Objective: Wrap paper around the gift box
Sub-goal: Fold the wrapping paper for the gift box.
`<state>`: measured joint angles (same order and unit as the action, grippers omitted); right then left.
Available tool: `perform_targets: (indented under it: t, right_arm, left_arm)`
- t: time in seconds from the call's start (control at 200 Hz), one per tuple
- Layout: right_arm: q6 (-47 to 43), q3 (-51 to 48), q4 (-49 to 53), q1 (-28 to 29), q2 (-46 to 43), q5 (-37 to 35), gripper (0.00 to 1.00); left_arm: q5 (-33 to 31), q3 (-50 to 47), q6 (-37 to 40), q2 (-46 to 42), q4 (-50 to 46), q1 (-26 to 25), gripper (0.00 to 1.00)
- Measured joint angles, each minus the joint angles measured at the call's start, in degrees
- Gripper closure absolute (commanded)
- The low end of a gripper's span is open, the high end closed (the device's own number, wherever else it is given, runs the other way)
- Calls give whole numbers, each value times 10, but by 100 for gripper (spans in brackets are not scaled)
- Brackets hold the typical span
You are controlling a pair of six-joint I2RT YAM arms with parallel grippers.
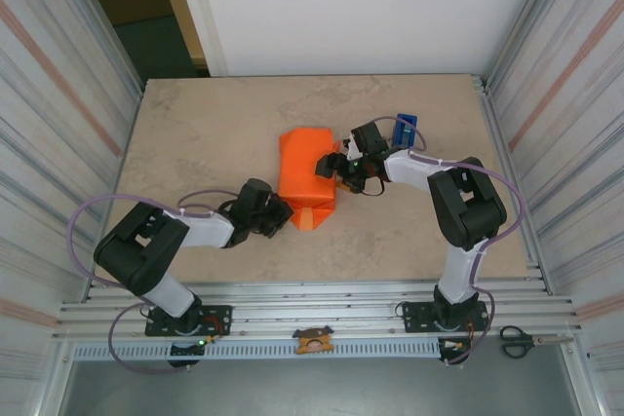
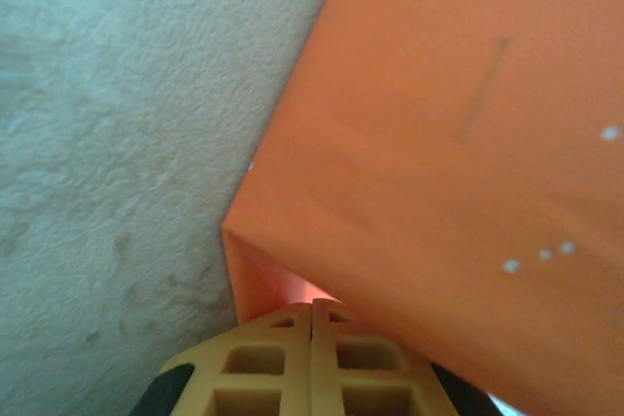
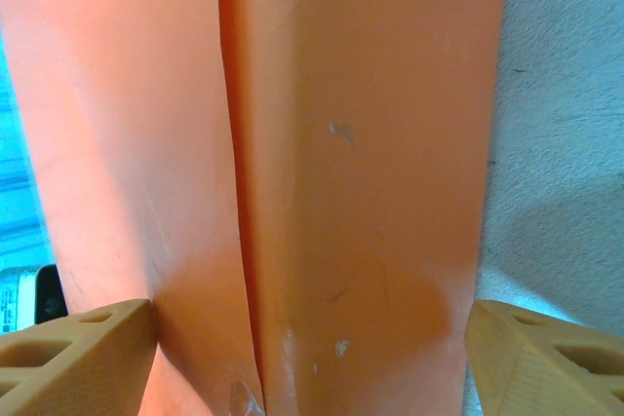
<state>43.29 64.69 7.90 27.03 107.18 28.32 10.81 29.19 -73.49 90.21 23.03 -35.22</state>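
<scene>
- The left claw [image 2: 312,317] is closed, its two yellow ribbed fingers pressed together, probably with the paper's edge between them. Its tip sits at the open near end of the paper [image 1: 305,170], just under the lifted edge.
- The right claw [image 3: 308,311] is spread wide, with one tan finger on each side of the wrapped bundle. I cannot tell whether the pads press its sides or only stand beside them.
- Between those fingers a long seam runs along the right side of the bundle, where one edge of the sheet laps over the other.
- The gift box is, by my judgement, inside the bundle at the middle of the bench [image 1: 195,143], covered all over by the sheet.
- Progress, as I judge it: the sheet is round the box and the long lap is made. The near end has a folded triangular flap but gapes at the corner. The ends need closing and the seam needs fixing down.
- The paper is thin, matt and plain orange, with light creases and a few pale specks. It forms a soft-cornered oblong rather than a crisp block.
- The bench is pale, mottled and stone-like.
- A blue tape dispenser [image 1: 406,128] stands just beyond the right arm's wrist. Scissors [image 1: 517,341] lie on the near rail, well apart from the bundle.
</scene>
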Motion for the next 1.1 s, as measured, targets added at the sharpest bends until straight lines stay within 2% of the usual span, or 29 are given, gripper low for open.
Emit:
perform_targets:
  t: [0.797, 0.902, 1.097]
  right_arm:
    - [0, 2, 4, 0, 0, 0, 19]
    - [-1, 7, 12, 0, 0, 0, 19]
    - [-3, 13, 24, 0, 0, 0, 17]
  left_arm:
    - [-13, 0, 12, 13, 4, 2, 100]
    - [-15, 0, 30, -22, -28, -5, 94]
    - [-19, 15, 104, -152, -88, -6, 76]
